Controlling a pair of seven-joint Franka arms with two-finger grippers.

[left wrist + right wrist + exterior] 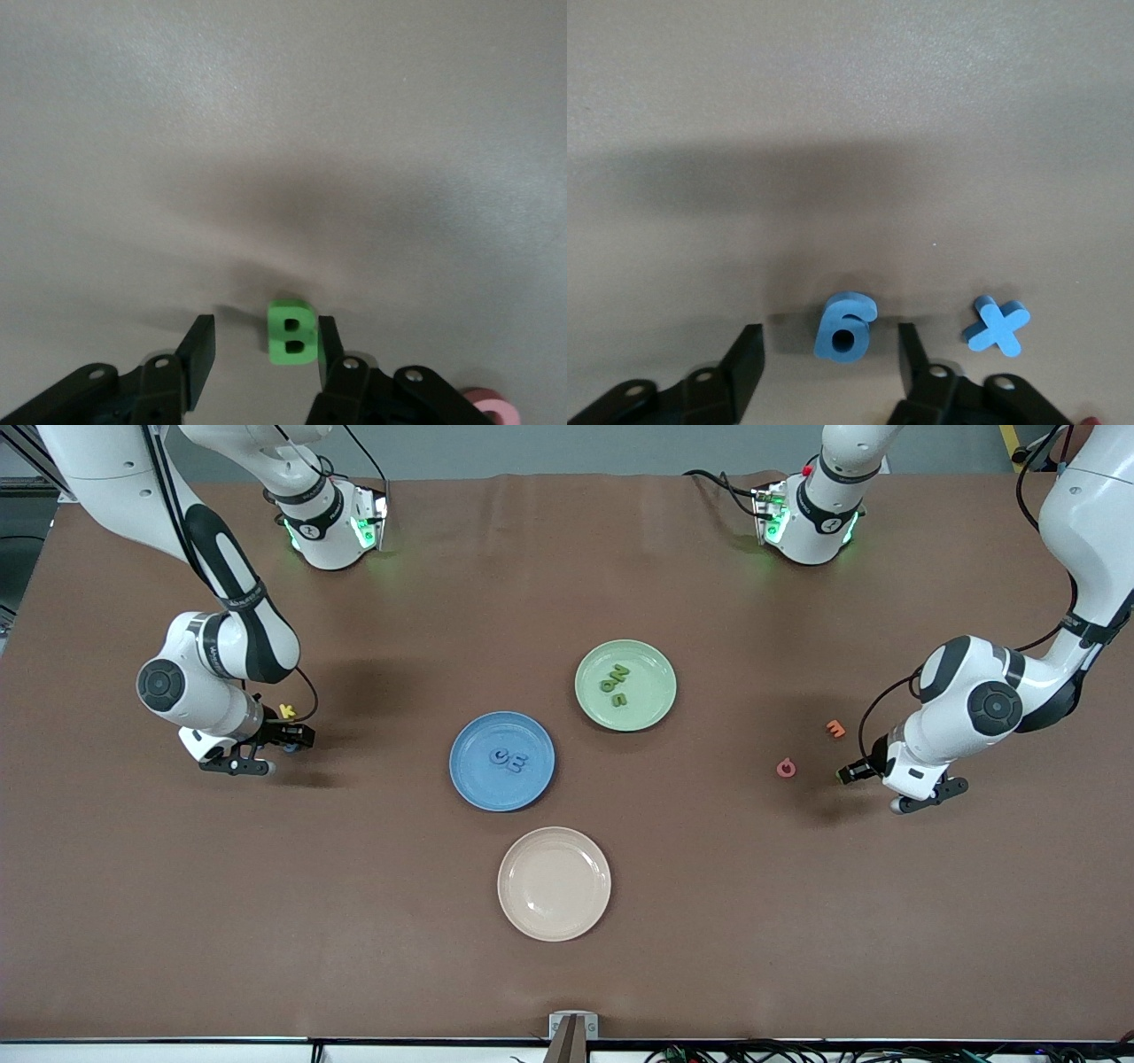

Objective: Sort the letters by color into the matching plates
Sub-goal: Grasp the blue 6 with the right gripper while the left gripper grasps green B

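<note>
A green letter B [291,332] lies on the table between the fingers of my left gripper [264,343]. One finger [330,341] touches it and the other stands apart, so the gripper is open. My right gripper [830,350] is open around a blue 6 [844,328], with a gap on each side. A blue X [997,326] lies beside it. The blue plate [469,779] holds two blue letters [508,760]. The green plate [651,691] holds green letters [616,682]. In the front view the left gripper [849,772] is low at the left arm's end of the table and the right gripper [291,737] low at the right arm's end.
A cream-beige plate [554,883] lies nearer the front camera than the blue one. A pink letter [786,768] and an orange letter [834,729] lie by the left gripper. A yellow K [286,710] lies by the right gripper.
</note>
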